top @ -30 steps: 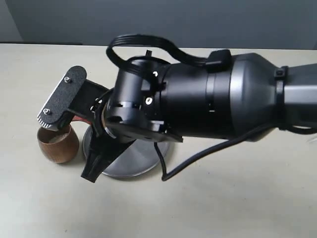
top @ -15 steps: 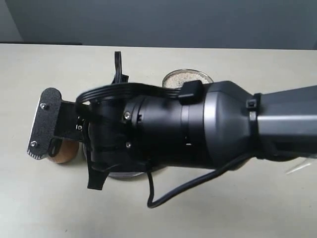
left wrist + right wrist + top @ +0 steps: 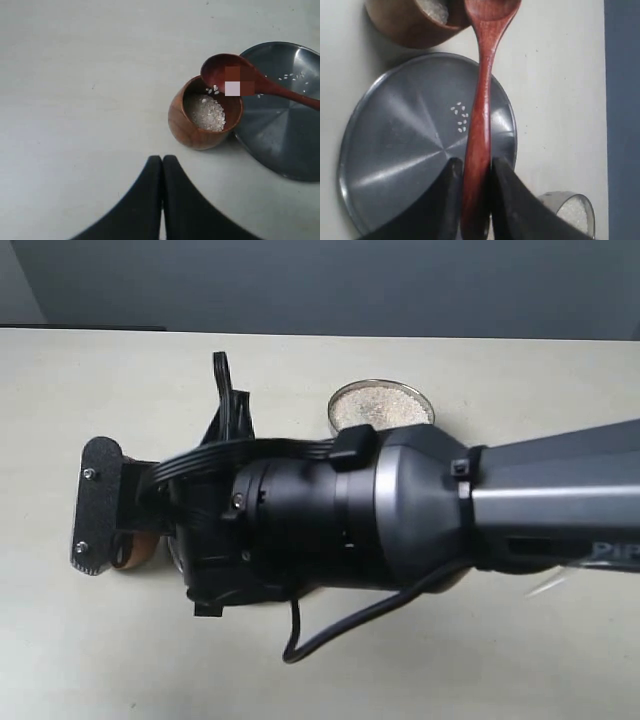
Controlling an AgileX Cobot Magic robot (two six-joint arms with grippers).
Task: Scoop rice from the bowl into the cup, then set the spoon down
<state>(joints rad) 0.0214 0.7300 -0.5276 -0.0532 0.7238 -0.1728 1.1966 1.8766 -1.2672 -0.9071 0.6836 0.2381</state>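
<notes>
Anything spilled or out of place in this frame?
Yes: a few stray rice grains lie on the flat steel plate beside the cup, instead of in it. A few more sit at the edge of the spoon head above the cup's mouth. Nothing else stands out.

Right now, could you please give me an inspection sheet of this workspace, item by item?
Surface: pale table, matte.
Job's things: rice in the cup and in the bowl; spoon head over the cup rim, a few grains on it.
Clutter: steel plate beside the cup, stray grains on it.
Grippers: right gripper shut on the spoon handle; left gripper shut, holding nothing.
Cables: black cable hanging loose under the right arm.
Surroundings: dark grey wall; nothing else seen.
</notes>
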